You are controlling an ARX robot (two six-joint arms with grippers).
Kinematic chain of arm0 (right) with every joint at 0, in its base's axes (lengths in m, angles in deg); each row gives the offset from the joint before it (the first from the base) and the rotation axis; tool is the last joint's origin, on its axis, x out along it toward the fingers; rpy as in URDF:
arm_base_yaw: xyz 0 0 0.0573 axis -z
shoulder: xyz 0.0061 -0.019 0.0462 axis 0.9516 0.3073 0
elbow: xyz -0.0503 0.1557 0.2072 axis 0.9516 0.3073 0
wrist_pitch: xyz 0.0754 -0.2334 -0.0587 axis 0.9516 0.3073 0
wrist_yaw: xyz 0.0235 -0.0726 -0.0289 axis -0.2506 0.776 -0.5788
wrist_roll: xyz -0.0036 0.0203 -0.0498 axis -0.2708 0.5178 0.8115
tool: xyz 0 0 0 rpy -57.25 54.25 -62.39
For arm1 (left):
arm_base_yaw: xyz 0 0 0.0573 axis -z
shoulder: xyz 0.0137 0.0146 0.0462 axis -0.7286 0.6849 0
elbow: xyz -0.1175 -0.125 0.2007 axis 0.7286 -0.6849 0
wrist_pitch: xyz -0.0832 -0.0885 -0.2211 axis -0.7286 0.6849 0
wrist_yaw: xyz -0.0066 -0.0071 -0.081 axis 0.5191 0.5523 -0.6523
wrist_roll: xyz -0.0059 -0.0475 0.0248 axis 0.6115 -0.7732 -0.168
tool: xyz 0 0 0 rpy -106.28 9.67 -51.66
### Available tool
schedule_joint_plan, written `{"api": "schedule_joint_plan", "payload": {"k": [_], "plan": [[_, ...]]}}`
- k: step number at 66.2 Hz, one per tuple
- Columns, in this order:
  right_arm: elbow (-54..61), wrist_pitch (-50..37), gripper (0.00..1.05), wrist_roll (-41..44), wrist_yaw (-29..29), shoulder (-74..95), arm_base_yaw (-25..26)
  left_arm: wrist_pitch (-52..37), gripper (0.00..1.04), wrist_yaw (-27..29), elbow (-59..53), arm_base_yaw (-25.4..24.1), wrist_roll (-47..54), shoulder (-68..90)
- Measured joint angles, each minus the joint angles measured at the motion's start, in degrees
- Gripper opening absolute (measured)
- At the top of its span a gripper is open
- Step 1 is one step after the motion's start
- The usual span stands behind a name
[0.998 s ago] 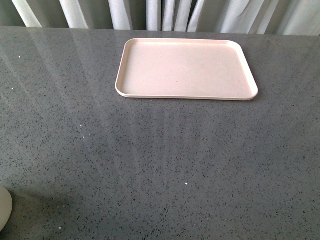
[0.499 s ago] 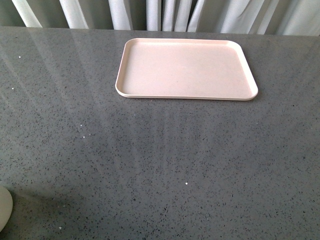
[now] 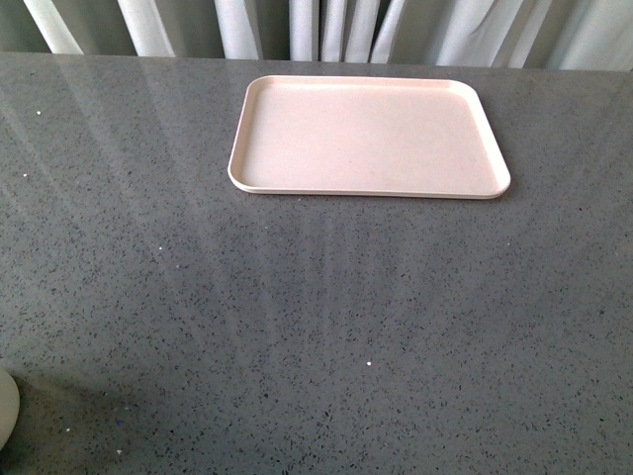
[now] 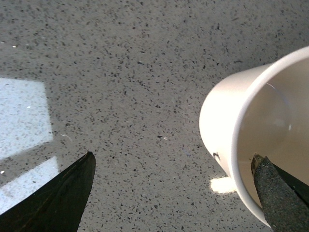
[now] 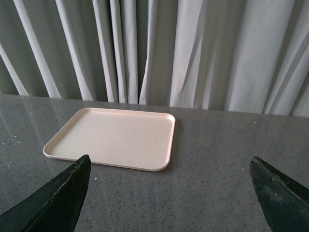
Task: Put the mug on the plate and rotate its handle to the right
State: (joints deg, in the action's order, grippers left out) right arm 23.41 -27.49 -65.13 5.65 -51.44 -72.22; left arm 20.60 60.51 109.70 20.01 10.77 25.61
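1. Mug (image 4: 224,111), white, sits at the near left edge of the surface (image 3: 297,317), at about 8 o'clock in the front view. Only a pale sliver of it is shown there, and it is not yet on the plate.
2. The plate (image 3: 366,139) is set at about 12 o'clock, far across the surface, bare and well apart from the mug. From the mug it lies toward about 2 o'clock.
3. The left tool (image 4: 172,159) is held apart. In the left wrist view one finger is seen over the mug's open mouth and the other outside the wall and clear of it, so the wall is straddled but not clamped.
4. The right tool (image 5: 169,158) is likewise held apart, with nothing between its fingers, and is pointed toward the plate.
5. The left arm is judged much the nearer to the mug. A carry away and rightward would be called for.
6. The handle is not seen in any view, so its heading cannot be told.
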Motion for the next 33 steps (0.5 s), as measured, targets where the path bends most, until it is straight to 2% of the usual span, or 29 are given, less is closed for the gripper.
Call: {"api": "schedule_joint_plan", "payload": {"k": [12, 24, 33], "plan": [[0.0, 0.0, 0.96, 0.0, 0.0, 0.0, 0.0, -1.4, 0.94, 0.7, 0.0, 0.5, 1.1, 3.6], [0.0, 0.0, 0.96, 0.0, 0.0, 0.0, 0.0, -1.9, 0.68, 0.5, 0.2, 2.5, 0.8, 4.2], [0.0, 0.0, 0.96, 0.0, 0.0, 0.0, 0.0, -2.1, 0.36, 0.5, 0.4, 5.4, -0.9, 4.2]]}}
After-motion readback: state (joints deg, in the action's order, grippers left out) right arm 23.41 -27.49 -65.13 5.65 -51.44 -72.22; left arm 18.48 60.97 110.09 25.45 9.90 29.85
